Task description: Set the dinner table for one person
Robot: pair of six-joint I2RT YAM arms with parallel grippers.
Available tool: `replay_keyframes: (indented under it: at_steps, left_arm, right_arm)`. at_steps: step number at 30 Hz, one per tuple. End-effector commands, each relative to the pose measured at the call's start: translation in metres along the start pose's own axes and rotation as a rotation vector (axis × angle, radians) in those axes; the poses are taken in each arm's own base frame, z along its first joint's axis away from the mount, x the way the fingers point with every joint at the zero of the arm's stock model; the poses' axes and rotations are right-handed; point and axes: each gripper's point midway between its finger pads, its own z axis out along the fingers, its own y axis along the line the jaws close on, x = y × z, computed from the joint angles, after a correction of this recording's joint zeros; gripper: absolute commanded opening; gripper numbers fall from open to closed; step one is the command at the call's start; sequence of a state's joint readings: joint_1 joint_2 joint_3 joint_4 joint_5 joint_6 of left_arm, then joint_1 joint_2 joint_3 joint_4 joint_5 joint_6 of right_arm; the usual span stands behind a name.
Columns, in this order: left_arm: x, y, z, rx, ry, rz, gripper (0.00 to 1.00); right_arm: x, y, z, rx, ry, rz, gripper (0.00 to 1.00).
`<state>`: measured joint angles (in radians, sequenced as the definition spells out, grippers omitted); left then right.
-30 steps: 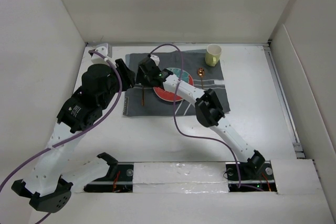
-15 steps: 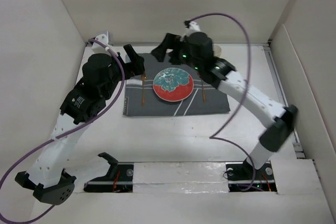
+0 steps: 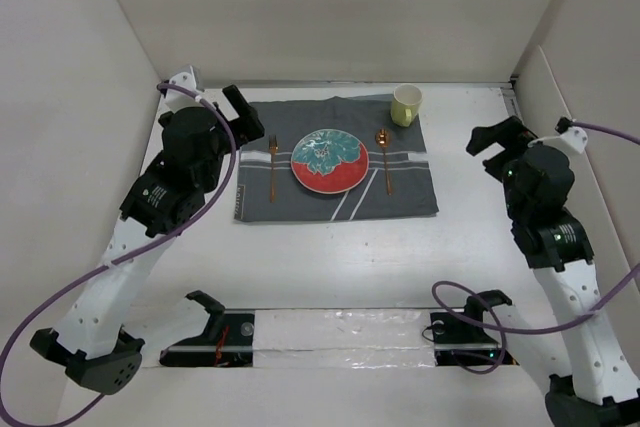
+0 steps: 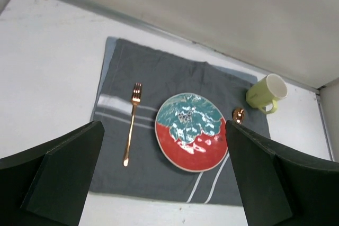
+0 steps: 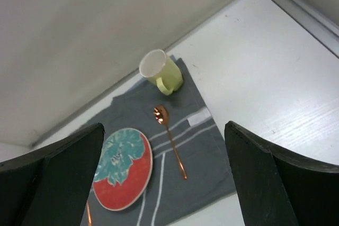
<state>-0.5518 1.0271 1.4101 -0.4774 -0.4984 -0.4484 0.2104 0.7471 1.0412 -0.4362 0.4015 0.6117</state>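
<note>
On the white dinner table (image 3: 480,237) lies a dark grey striped placemat (image 3: 400,197). At its middle rests a red and teal plate (image 3: 329,161), flanked by a copper fork (image 3: 272,167) on its left and a copper spoon (image 3: 385,157) on its right. A pale green mug (image 3: 406,104) stands at the mat's far right corner. My left gripper (image 3: 246,117) hovers open above the mat's left edge. Off to the right, my right gripper (image 3: 497,139) is open and empty. The left wrist view shows the plate (image 4: 190,138) and fork (image 4: 132,123); the right wrist view shows the spoon (image 5: 170,138) and mug (image 5: 160,71).
White panels wall the table on the left, back and right. A metal rail (image 3: 540,197) runs along the right edge. Purple cables loop from both arms, one lying near the right base (image 3: 470,292).
Both grippers have opened. The right arm has swung from over the plate out to the right side of the table. The left arm has drawn back slightly from the fork.
</note>
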Motion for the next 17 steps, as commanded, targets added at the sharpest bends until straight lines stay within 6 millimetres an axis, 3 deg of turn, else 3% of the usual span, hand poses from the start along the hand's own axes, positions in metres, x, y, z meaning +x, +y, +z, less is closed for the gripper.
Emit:
replay_keyframes:
  at_steps: [1,8,12,17]
  left_arm:
    - [0.019,0.005,0.001,-0.009,0.039,-0.06,0.99]
    - [0.009,0.001,-0.001,0.003,0.02,-0.072,0.99]
    - [0.015,0.006,-0.001,-0.014,0.03,-0.06,0.99]
    - [0.021,0.008,0.001,-0.019,0.041,-0.053,0.99]
  right_arm:
    - [0.032,-0.018,0.014,0.068,0.09,-0.072,1.0]
    - [0.029,-0.022,0.037,0.129,0.094,-0.1,1.0]
    - [0.041,-0.019,0.045,0.111,0.143,-0.104,1.0]
    - [0.039,-0.016,0.046,0.108,0.153,-0.109,1.0]
